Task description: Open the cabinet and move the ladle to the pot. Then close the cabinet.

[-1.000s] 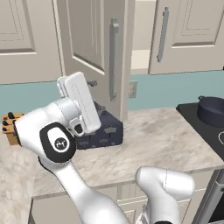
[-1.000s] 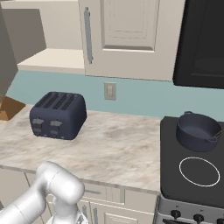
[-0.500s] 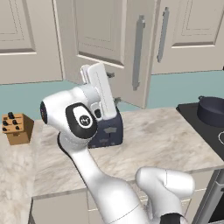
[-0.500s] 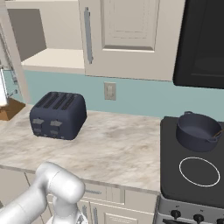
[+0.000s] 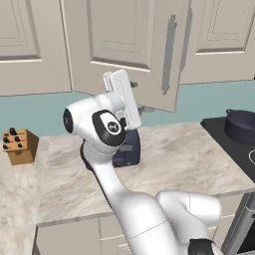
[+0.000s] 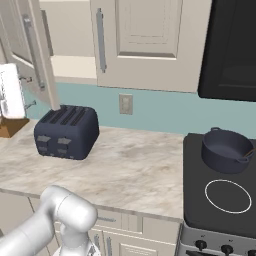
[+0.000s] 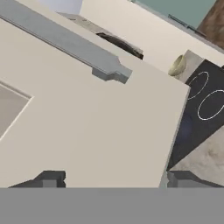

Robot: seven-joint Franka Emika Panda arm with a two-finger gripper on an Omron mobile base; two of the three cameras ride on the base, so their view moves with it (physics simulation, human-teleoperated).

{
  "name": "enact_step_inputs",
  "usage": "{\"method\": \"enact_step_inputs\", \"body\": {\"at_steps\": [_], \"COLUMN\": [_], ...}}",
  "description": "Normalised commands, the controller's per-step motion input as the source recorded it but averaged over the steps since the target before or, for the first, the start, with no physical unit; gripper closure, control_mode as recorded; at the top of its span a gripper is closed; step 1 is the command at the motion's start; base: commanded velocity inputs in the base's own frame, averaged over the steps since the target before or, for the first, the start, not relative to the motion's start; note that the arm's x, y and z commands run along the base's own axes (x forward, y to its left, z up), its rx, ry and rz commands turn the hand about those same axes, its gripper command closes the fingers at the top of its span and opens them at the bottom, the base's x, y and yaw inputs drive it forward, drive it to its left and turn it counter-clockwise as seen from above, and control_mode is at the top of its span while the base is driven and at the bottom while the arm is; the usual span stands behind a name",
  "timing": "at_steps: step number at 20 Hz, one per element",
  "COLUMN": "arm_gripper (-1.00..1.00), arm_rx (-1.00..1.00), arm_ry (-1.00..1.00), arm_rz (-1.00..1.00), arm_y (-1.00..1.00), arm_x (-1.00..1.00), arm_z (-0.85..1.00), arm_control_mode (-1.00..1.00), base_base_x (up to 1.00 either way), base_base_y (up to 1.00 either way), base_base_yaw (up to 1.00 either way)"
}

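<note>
I am holding my two dark fingers (image 7: 109, 180) spread wide, one tip at each side of the hand view, with nothing pinched between them, and I am facing the flat front of the open beige recessed-panel door (image 7: 87, 131) with its long silver bar handle (image 7: 61, 41) running across above me. In the left base view my white hand (image 5: 122, 97) is sitting up close against that swung-out door of the tall beige cabinet (image 5: 127, 50), just beside its vertical handle (image 5: 168, 55). From the right, the pale shelf (image 6: 70, 67) inside the cabinet is showing bare where I can see it; I cannot make out a ladle anywhere. The small round dark blue-grey pot (image 6: 227, 150) is sitting on the black stovetop (image 6: 220, 195), well apart from me, and its inside is looking empty. The boxy dark blue toaster (image 6: 65, 132) is standing on the marbled counter (image 6: 130, 170), and a wooden knife block (image 5: 19, 145) is resting off to the left.
</note>
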Motion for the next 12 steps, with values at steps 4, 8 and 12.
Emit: {"method": "enact_step_inputs", "body": {"at_steps": [4, 8, 12], "arm_gripper": [-1.0, -1.0, -1.0], "arm_rx": [0.08, 0.08, 0.1], "arm_ry": [-0.1, -0.12, -0.22], "arm_rz": [0.0, 0.01, 0.03], "arm_y": [-0.27, -0.21, -0.14], "arm_x": [0.98, 0.86, 0.72], "arm_z": [0.0, -0.26, -0.62], "arm_control_mode": [-1.0, -1.0, -1.0], "base_base_x": [0.0, 0.0, 0.0], "base_base_y": [0.0, 0.0, 0.0], "base_base_yaw": [0.0, 0.0, 0.0]}}
